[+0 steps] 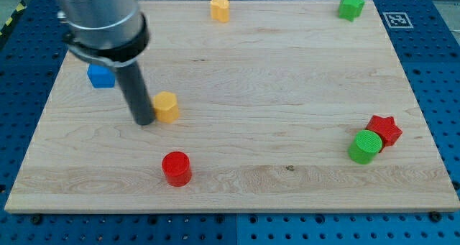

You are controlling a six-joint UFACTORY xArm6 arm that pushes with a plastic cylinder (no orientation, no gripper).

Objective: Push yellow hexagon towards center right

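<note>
— So where is the yellow hexagon (167,105)?
— Left of the bench (287,72) middle, touching my tip (144,121) on its left.
— And a claw?
— None; just a bare rod, holding nothing.

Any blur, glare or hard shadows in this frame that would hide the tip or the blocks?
Camera view: lighting is even and soft, with no glare on the board; the arm's upper housing is slightly blurred, but my tip is sharp, just left of the yellow hexagon; blocks such as the red cylinder cast only faint shadows.
</note>
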